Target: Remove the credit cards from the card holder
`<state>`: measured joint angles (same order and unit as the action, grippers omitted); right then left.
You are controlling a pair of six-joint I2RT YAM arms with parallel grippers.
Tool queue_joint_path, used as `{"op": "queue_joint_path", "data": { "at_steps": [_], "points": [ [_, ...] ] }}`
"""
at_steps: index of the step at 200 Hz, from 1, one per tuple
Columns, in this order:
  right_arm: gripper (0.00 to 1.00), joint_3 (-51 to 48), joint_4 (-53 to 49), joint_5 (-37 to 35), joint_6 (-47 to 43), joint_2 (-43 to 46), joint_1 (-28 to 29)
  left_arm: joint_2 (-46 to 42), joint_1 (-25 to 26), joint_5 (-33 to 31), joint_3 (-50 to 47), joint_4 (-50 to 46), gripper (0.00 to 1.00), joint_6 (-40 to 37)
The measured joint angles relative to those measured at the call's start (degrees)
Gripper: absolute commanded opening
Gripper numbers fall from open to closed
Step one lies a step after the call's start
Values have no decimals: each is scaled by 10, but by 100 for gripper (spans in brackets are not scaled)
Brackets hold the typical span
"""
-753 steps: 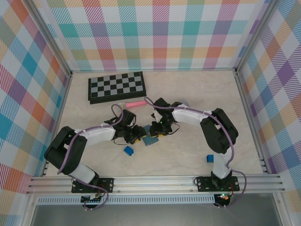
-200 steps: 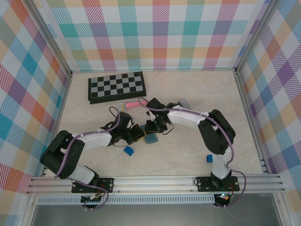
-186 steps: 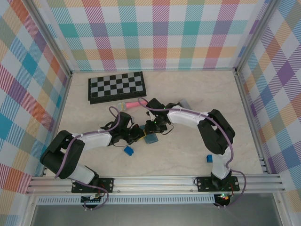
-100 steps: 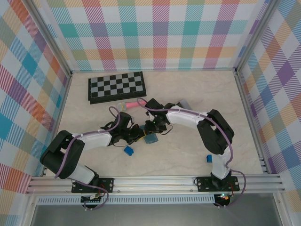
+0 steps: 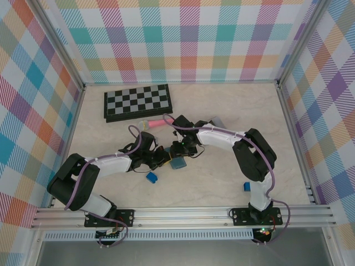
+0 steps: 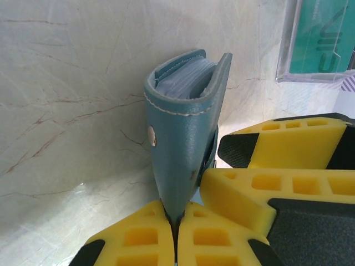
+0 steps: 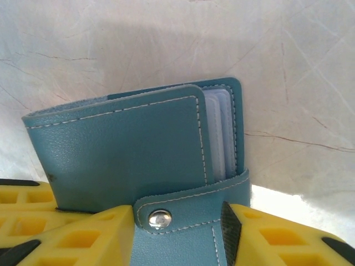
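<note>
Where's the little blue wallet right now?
In the top view the card holder sits mid-table, pinched by the left gripper, a blue block just nearer the arms' bases.

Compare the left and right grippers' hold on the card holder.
The left gripper has its fingers pinched shut on one cover of the card holder; the right gripper has its fingers apart, the snap strap between them. The left gripper holds a thin edge; the right gripper spans the wider strap, grip unclear. Both have yellow fingers.
</note>
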<state>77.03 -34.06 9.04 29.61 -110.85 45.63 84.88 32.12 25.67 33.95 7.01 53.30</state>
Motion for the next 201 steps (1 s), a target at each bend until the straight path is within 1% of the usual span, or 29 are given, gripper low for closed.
{"op": "queue_joint_path", "data": {
  "at_steps": [22, 51, 82, 201],
  "points": [
    [46, 0, -2, -4, 0, 0, 0, 0, 0, 0, 0, 0, 0, 0],
    [38, 7, -9, -22, 2, -3, 2, 0, 0, 0, 0, -1, 0, -1],
    [34, 16, -18, -44, 9, -7, 11, 0, 0, -7, 4, -14, 0, -4],
    [31, 32, -49, -74, 45, -5, 14, 0, 1, -17, 22, -39, 0, -16]
  ]
}}
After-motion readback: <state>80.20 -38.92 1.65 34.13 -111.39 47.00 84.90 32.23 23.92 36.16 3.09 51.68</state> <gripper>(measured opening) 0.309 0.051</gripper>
